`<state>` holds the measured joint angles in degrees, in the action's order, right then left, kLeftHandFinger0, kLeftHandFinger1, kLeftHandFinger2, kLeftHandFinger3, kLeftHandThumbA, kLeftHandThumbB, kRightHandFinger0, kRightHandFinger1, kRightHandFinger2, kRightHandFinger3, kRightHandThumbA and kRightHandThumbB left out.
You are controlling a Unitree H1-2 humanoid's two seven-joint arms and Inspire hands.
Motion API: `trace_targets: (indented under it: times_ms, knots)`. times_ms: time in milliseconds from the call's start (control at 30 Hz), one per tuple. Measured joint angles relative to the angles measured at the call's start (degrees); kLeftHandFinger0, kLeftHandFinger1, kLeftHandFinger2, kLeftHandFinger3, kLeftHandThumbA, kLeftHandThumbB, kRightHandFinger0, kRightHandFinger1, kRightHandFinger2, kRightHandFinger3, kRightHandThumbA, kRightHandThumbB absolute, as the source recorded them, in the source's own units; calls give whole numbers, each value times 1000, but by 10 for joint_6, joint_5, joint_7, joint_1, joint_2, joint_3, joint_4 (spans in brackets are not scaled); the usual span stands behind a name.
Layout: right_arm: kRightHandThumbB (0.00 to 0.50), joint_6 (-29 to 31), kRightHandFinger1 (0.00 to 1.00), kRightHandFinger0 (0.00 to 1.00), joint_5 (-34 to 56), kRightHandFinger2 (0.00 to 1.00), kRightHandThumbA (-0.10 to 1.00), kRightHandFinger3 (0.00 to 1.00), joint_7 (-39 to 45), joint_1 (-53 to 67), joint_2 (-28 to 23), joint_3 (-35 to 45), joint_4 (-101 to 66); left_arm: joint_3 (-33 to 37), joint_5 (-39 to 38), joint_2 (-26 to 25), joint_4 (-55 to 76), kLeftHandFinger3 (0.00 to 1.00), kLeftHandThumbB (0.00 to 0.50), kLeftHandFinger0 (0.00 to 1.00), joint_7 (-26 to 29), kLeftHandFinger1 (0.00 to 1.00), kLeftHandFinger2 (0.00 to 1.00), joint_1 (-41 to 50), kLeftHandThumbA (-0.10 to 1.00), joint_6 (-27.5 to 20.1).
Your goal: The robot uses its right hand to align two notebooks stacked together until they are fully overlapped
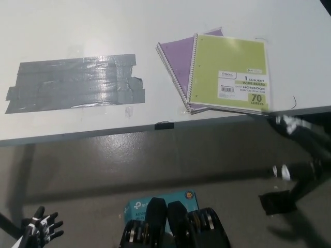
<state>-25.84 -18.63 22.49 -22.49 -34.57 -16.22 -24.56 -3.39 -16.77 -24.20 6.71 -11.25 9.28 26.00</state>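
Note:
Two spiral notebooks lie stacked at the table's right side. The green notebook [230, 74] is on top and its lower edge nears the table's front edge. The purple notebook [174, 54] lies under it, turned at an angle, with its left part and top corner sticking out. My black right hand [300, 135] is blurred, just off the table's front edge, below and right of the green notebook's lower right corner and apart from it. My black left hand [40, 229] rests at the lower left, far below the table, fingers spread and holding nothing.
A wide patch of grey tape [72, 82] covers the white table [155, 20] on its left half. A small black clip [164, 124] sits on the front edge. A teal box [135, 205] lies on the floor below. A thin dark wire [294, 102] curls right of the notebooks.

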Motion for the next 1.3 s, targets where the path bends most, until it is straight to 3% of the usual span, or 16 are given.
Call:
trace_targets:
  times_ms: [67, 133, 233, 300, 467, 533, 667, 767, 900, 1100, 1167, 1300]
  knots:
    - [181, -2, 1000, 1000, -7, 1000, 893, 1000, 13, -35, 13, 8, -14, 0, -1, 0, 0, 1000, 427, 935, 0, 1000, 1000, 0, 1000, 0]
    - [206, -2, 1000, 1000, -13, 1000, 991, 1000, 22, -77, 32, 18, -18, 1, -3, 0, 0, 1000, 433, 941, 0, 1000, 1000, 0, 1000, 0]
    - [180, -3, 1000, 1000, -35, 1000, 956, 1000, 34, -129, 61, 25, -5, 2, -4, 0, 0, 1000, 440, 919, 0, 1000, 1000, 1, 1000, 1]
    - [180, -4, 1000, 1000, -50, 1000, 990, 1000, 38, -164, 77, 25, 16, 2, -4, 0, 2, 1000, 449, 966, 0, 995, 1000, 1, 1000, 1]
    - [228, -4, 1000, 1000, -95, 1000, 955, 1000, 42, -240, 118, 33, 111, 3, -2, 0, 8, 1000, 318, 894, 1, 900, 1000, 1, 1000, 1]
    - [233, -4, 1000, 1000, -115, 1000, 990, 1000, 42, -255, 137, 43, 148, -1, -2, 3, 10, 1000, 313, 859, 1, 893, 1000, 1, 1000, 1]
    - [240, -5, 1000, 1000, -156, 1000, 1000, 1000, 31, -277, 168, 48, 236, -4, 2, 11, 12, 1000, 330, 845, 1, 922, 1000, 1, 1000, 1]
    - [224, -5, 1000, 1000, -175, 1000, 1000, 1000, 15, -284, 189, 48, 286, -2, 6, 14, 16, 1000, 408, 903, 1, 937, 1000, 3, 1000, 1]
    - [195, -5, 1000, 1000, -187, 1000, 917, 1000, -14, -291, 215, 49, 341, 2, 12, 14, 21, 1000, 401, 921, 1, 937, 1000, 3, 1000, 1]
    - [189, -4, 1000, 1000, -188, 1000, 948, 1000, -62, -295, 246, 52, 427, 11, 25, 14, 22, 1000, 381, 884, 1, 920, 1000, 7, 1000, 1]
    - [187, -4, 1000, 1000, -188, 1000, 925, 1000, -78, -299, 250, 51, 465, 16, 33, 14, 22, 1000, 405, 859, 1, 915, 1000, 10, 1000, 1]
    - [210, -4, 1000, 1000, -186, 1000, 1000, 1000, -106, -306, 258, 52, 533, 25, 46, 14, 22, 1000, 439, 903, 1, 923, 1000, 13, 1000, 1]
